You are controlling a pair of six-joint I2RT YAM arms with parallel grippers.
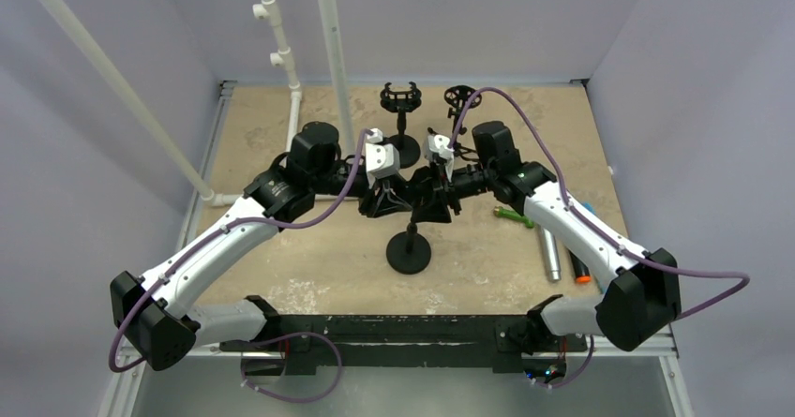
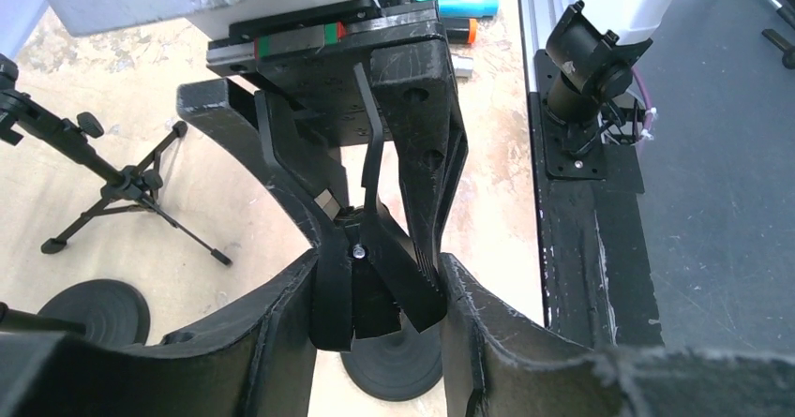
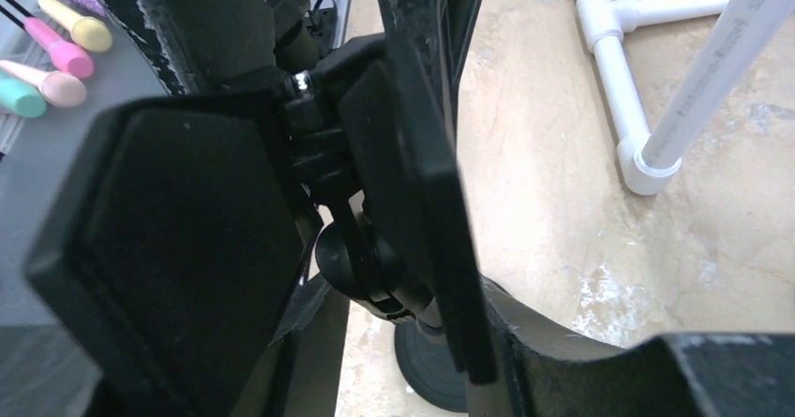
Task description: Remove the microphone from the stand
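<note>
From above, the left gripper (image 1: 392,200) and right gripper (image 1: 433,201) meet atop the round-based stand (image 1: 410,251) mid-table, and the microphone is probably hidden between them. On the left wrist, my fingers bracket the right's tips; I cannot tell if they grip. On the right wrist, the fingers are clamped on the black clip (image 3: 352,248). Pulling now could tip the stand or jam the fingers together.

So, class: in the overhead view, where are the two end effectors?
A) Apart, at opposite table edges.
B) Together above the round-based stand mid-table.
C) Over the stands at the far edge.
B: the left end effector and right end effector meet above the round-based stand, nearer than the far stands.
</note>
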